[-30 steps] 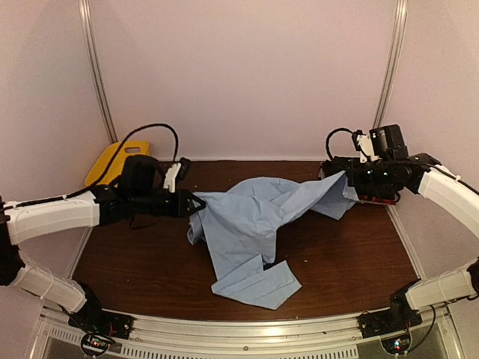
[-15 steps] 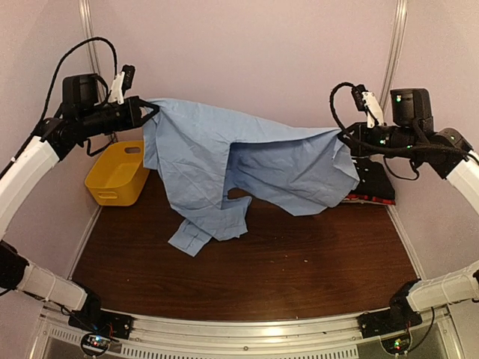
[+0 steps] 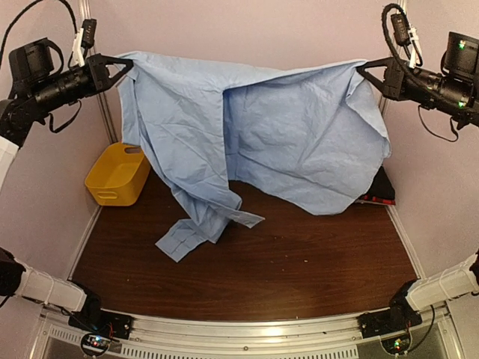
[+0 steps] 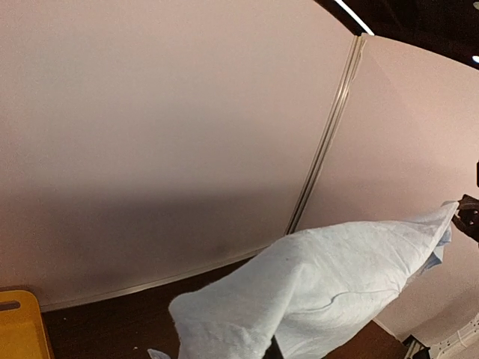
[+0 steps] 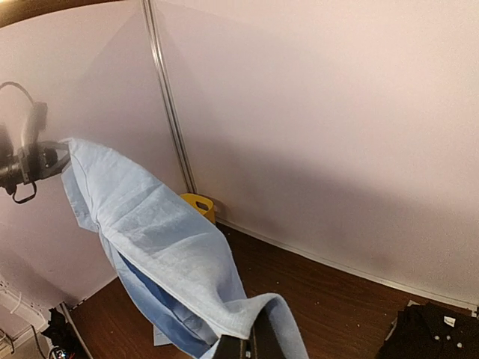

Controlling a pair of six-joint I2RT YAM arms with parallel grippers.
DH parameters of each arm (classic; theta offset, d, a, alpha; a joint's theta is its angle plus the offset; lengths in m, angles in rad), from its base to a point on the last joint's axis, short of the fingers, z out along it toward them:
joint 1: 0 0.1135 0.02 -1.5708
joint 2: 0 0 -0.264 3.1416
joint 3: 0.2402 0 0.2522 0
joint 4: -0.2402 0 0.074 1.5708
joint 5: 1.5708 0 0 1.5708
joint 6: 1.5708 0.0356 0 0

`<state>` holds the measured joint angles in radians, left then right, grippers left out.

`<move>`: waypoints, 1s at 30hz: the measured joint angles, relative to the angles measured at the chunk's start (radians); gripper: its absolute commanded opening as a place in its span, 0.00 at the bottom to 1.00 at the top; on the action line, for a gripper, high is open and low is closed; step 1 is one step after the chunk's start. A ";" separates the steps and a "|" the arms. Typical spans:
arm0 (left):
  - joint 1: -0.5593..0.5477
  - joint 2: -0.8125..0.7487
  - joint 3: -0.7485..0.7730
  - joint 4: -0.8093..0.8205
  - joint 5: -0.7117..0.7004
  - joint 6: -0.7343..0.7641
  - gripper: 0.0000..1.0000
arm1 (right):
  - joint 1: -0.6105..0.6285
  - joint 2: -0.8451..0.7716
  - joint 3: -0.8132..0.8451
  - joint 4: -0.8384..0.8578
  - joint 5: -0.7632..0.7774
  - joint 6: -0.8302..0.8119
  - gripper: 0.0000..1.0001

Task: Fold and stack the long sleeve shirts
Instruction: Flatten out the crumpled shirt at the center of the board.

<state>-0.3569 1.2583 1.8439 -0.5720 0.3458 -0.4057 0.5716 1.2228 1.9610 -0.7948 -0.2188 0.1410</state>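
A light blue long sleeve shirt (image 3: 292, 127) hangs spread high above the table between both arms. My left gripper (image 3: 126, 63) is shut on its upper left corner, and my right gripper (image 3: 364, 69) is shut on its upper right corner. One sleeve (image 3: 196, 224) trails down, and its cuff rests on the wood. In the left wrist view the blue cloth (image 4: 337, 277) covers the fingers. In the right wrist view the cloth (image 5: 165, 247) drapes over the shut jaws at the bottom edge. A folded black shirt with a red edge (image 3: 379, 191) lies at the table's right, partly behind the blue one.
A yellow plastic basket (image 3: 118, 176) stands at the table's back left corner and shows as the yellow basket (image 5: 199, 203) in the right wrist view. Pale walls with metal posts (image 3: 100, 112) close in the back and sides. The brown table (image 3: 299, 262) shows bare wood in front.
Both arms have risen and drawn apart, lifting the blue shirt off the table and stretching it wide. Only the hanging sleeve still touches the wood.
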 measured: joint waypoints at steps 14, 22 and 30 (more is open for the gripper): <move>0.000 -0.304 0.068 -0.067 0.133 -0.057 0.00 | 0.007 -0.052 0.056 -0.044 -0.307 0.103 0.00; 0.000 -0.341 0.085 -0.074 0.261 -0.132 0.00 | 0.013 -0.173 0.024 -0.007 -0.433 0.174 0.00; 0.000 -0.304 0.113 -0.086 0.251 -0.133 0.00 | 0.014 -0.163 0.025 -0.011 -0.370 0.180 0.00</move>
<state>-0.3569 0.9546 1.9572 -0.6582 0.5972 -0.5388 0.5854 1.0603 1.9858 -0.8062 -0.5892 0.3210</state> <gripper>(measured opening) 0.015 0.010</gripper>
